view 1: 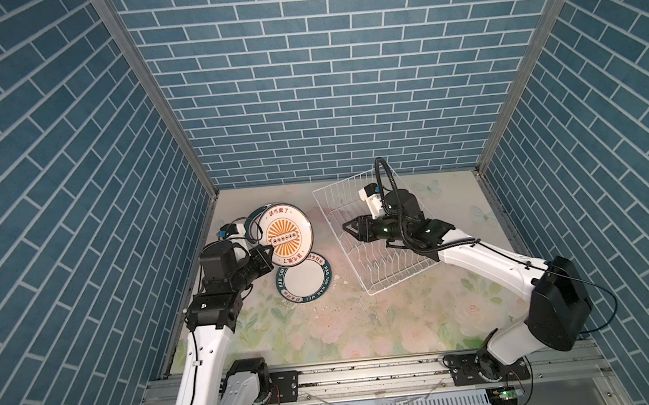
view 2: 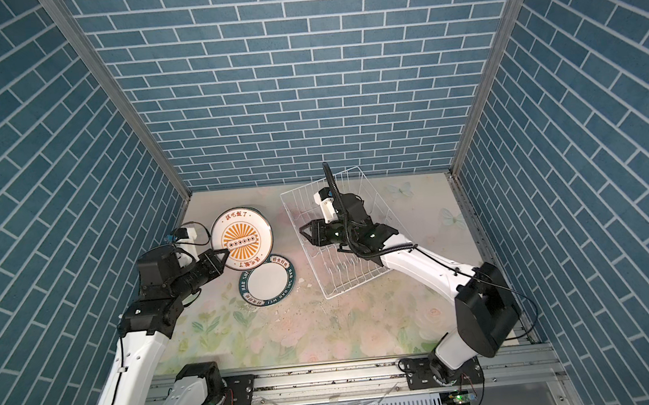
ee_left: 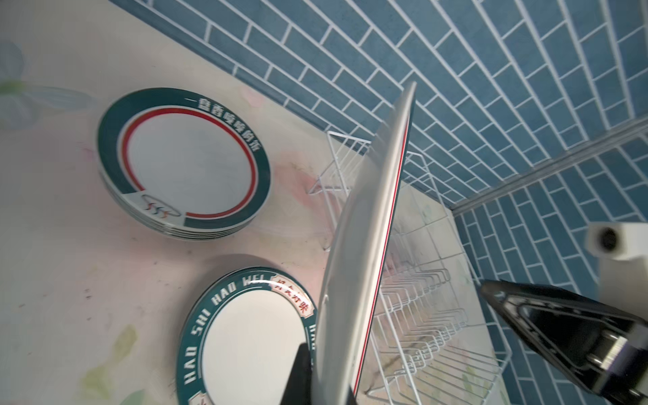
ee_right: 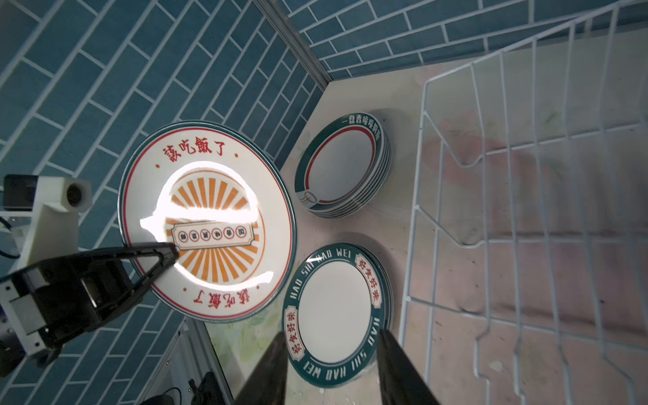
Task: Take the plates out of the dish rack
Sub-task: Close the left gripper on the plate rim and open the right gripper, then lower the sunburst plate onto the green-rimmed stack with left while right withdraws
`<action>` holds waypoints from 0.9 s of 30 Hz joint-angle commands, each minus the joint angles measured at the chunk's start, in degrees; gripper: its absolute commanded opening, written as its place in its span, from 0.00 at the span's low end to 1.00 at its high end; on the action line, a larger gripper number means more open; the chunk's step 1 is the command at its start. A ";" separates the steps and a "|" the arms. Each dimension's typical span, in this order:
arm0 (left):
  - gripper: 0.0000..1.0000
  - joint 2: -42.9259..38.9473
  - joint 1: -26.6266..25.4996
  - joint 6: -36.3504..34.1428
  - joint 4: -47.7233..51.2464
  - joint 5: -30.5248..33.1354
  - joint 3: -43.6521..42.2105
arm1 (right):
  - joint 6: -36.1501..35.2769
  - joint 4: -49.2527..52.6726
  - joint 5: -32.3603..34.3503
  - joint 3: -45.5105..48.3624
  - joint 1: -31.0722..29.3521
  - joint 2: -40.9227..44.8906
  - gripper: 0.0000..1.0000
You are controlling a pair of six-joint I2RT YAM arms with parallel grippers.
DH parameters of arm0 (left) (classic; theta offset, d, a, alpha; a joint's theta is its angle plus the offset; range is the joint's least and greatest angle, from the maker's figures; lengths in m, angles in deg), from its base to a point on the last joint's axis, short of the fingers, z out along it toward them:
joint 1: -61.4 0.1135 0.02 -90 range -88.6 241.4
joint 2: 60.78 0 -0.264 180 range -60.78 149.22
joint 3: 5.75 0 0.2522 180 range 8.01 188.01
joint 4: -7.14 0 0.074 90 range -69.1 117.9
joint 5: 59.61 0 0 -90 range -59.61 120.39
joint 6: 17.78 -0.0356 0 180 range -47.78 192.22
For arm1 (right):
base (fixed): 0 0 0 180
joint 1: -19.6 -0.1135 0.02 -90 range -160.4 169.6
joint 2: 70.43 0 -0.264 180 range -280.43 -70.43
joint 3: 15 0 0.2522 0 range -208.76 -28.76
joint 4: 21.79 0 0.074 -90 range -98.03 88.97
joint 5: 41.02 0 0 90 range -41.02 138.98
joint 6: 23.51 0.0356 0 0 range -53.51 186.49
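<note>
My left gripper point(view 1: 269, 256) point(view 2: 223, 256) is shut on the rim of a large white plate with an orange sunburst point(view 1: 285, 235) point(view 2: 242, 238) point(ee_right: 210, 224), held tilted above the table. In the left wrist view this plate point(ee_left: 364, 245) shows edge-on between the jaws. My right gripper point(view 1: 351, 231) point(ee_right: 331, 333) stands open and holds nothing, at the left side of the white wire dish rack point(view 1: 405, 277) point(ee_right: 422, 140), which shows no plates. Two stacks of green-rimmed plates point(ee_left: 186, 168) point(ee_right: 340, 168) lie flat on the table.
Blue brick-pattern walls close in the floral tabletop on three sides, and the left wall is close behind the held plate. Small crumbs and chips point(view 1: 324, 307) lie on the table by the front stack of plates. A metal rail point(view 1: 370, 372) runs along the front edge.
</note>
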 commanded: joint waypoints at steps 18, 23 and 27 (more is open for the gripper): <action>0.00 -14.98 0.29 2.76 36.81 26.15 9.52 | -6.54 23.44 26.51 27.12 0.01 41.05 0.44; 0.00 -17.89 0.33 9.66 28.04 12.93 -1.40 | -6.62 24.14 24.78 29.56 0.00 42.43 0.45; 0.00 -20.11 0.30 12.47 24.59 10.07 -7.28 | -6.93 23.76 23.76 30.73 -0.02 42.75 0.45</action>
